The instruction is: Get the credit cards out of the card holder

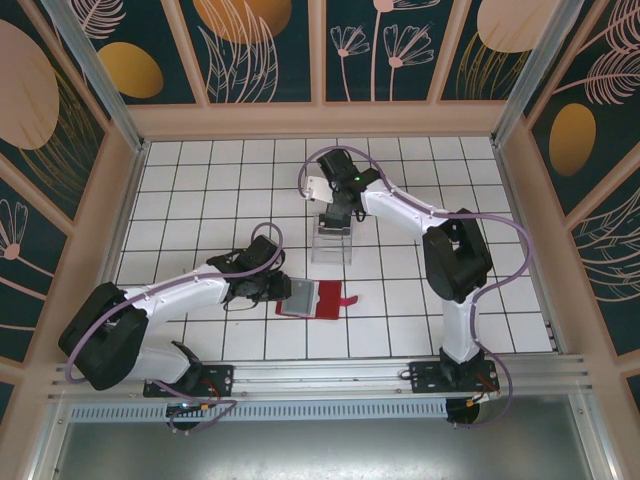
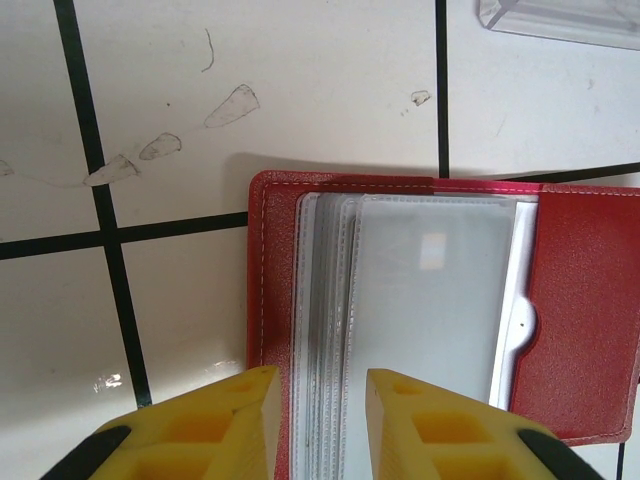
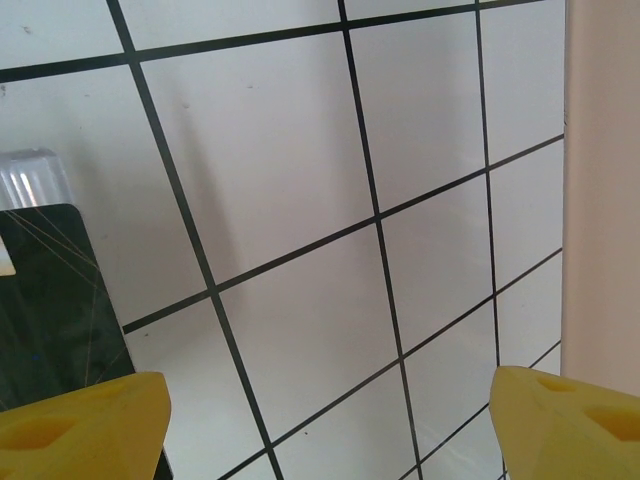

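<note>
Worktop [image 1: 200,180]: white square tiles with dark joints, closed in on three sides by beige-framed walls [image 1: 270,40] with dark teal panels of plant motifs. A metal rail [image 1: 330,375] along the near edge carries both arm bases. The card holder [image 1: 326,299] lies open and flat near the middle of the near edge, its red tab [image 1: 350,299] pointing toward the right edge. The left end effector [image 1: 278,290] meets it from the left side. A clear plastic box [image 1: 332,243] stands near the worktop's centre, only a small gap from the card holder, with the right end effector [image 1: 336,218] just beyond it on the far side. The left wrist view adds detail the overhead view lacks: grey-clear sleeves [image 2: 430,300] fanned inside the red cover, the yellow fingers [image 2: 220,430] set narrow with sleeve edges visible between them, and faint scuff marks [image 2: 235,105] on the tiles. The right wrist view shows that end effector's jaws standing wide over bare tile, gripping nothing. One dark credit card [image 3: 50,300] lies at the left fingertip, against a clear plastic edge; whether it rests inside the box cannot be told. The beige wall frame runs down that view's right side.
</note>
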### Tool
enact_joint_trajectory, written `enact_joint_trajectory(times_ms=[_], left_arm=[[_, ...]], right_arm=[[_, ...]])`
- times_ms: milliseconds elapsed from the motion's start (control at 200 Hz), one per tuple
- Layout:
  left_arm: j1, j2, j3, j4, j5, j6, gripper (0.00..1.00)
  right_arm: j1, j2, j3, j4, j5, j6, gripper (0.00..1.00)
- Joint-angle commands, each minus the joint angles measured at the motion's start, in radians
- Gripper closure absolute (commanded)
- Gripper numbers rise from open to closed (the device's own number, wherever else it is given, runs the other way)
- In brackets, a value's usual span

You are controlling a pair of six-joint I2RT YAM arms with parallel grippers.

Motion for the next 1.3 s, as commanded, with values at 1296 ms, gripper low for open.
enact_joint_trajectory(times_ms=[1296], left_arm=[[0.315,-0.097,-0.165,0.259,0.144,0.063,0.72]], right_arm=[[0.349,-0.174,-0.195,-0.213,-0.258,1.688,0.53]])
